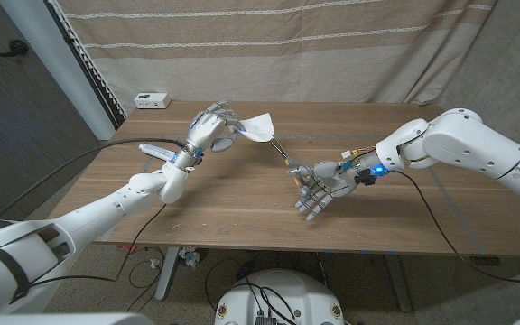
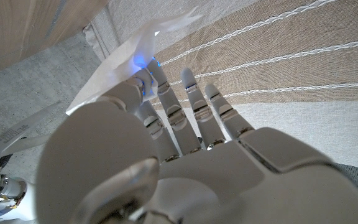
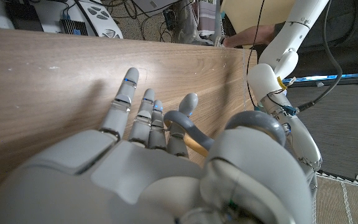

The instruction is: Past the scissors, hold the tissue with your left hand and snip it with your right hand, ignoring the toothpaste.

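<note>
Held aloft at upper centre of the head view: one white tissue (image 1: 258,128), pinched at its left edge by the fingers of the left hand (image 1: 208,129), clear of the worktop (image 1: 242,194). Seen again in the left wrist view as a pale sheet (image 2: 124,55) caught between thumb and fingers (image 2: 166,81), set against a striped curtain (image 2: 278,56).

Just right of centre, low over the worktop: the right hand (image 1: 321,185), gripping one pair of scissors (image 1: 283,155) with blades angled up and left toward the tissue, tips at its lower corner and apparently touching it. In the right wrist view, a grey scissor handle (image 3: 185,121) looped around the fingers (image 3: 124,93), with wood grain beyond.

Open wood between the two hands and across the whole near half of the worktop; near edge well below both hands. Partly hidden behind the left wrist, toward the left edge: one tube, apparently the toothpaste (image 1: 152,150), lying flat. At the far left corner, by the back edge: one small white box (image 1: 153,99). Trailing across the right side: one black cable (image 1: 441,236) from the right arm.
</note>
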Tool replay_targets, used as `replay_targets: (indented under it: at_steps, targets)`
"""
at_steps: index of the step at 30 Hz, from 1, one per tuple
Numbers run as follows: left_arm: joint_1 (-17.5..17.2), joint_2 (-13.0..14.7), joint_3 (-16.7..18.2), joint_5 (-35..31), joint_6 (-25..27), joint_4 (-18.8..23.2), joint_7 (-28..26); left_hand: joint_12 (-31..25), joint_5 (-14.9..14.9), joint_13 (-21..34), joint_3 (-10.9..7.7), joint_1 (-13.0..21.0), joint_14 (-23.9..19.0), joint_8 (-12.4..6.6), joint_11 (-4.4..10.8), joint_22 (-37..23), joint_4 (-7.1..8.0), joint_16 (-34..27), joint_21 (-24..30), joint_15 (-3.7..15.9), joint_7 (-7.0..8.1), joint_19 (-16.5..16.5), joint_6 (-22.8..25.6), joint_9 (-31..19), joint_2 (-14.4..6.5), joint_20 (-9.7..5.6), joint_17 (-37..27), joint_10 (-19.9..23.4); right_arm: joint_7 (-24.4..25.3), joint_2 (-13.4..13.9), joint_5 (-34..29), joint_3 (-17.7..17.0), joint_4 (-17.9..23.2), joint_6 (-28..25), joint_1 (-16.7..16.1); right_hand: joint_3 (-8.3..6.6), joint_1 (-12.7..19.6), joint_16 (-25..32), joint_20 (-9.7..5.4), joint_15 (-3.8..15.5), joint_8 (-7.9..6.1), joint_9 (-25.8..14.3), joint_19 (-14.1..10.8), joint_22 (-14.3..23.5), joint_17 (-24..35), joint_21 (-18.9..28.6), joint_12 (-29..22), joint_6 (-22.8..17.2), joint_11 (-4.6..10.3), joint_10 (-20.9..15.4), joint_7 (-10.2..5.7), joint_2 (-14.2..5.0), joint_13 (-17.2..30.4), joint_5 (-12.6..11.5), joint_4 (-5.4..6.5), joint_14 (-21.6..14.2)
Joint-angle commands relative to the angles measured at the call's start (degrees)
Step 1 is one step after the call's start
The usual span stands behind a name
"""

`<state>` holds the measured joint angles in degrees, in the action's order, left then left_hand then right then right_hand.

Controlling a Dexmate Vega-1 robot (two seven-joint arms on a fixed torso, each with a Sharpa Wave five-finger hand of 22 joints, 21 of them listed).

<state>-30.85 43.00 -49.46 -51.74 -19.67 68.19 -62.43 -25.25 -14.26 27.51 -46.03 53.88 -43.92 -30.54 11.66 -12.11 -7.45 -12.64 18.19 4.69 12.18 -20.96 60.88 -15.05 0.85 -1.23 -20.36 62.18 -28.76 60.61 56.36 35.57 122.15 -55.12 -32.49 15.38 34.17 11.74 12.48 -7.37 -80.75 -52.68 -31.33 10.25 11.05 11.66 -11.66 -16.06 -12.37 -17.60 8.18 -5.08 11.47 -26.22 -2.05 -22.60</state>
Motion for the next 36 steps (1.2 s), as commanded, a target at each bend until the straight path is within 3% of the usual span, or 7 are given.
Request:
replay_targets:
  at_steps: [1, 36]
  targets:
    - [0.23, -0.27, -0.12, -0.1, -0.3, -0.19, 0.06, -0.38, -0.29, 0.27, -0.12, 0.84, -0.02, -0.48, 0.6, -0.28, -0.14, -0.16, 0.17, 8.52, 0.0, -0.26, 0.52, -0.12, 0.14, -0.14, -0.28, 0.56, -0.01, -0.16, -0.51, 0.34, 0.09, -0.36, 0.29, 0.05, 0.05, -0.06, 0.0, -0.06, -0.29, -0.25, -0.02, 0.22, 0.18, -0.19, -0.08, -0.6, -0.24, -0.14, 3.18, -0.55, 0.16, 0.32, -0.23, -0.13]
    - [0.98, -0.61, -0.77, -0.5, -0.78, -1.05, -0.05, -0.01, -0.26, 0.56, -0.13, 1.08, -0.11, -0.84, 0.6, -0.29, -0.2, -0.25, 0.23, 8.56, 0.01, -0.22, 0.29, -0.03, 0.22, -0.24, -0.91, 0.57, -2.5, -0.98, -2.26, 2.12, -1.37, -0.68, 2.2, -0.01, -0.03, -0.06, 0.0, -0.11, -0.27, -0.3, 0.15, 0.22, 0.2, -0.28, -0.1, -0.39, -0.23, -0.21, 3.29, -0.72, 0.18, 0.58, -0.33, -0.1]
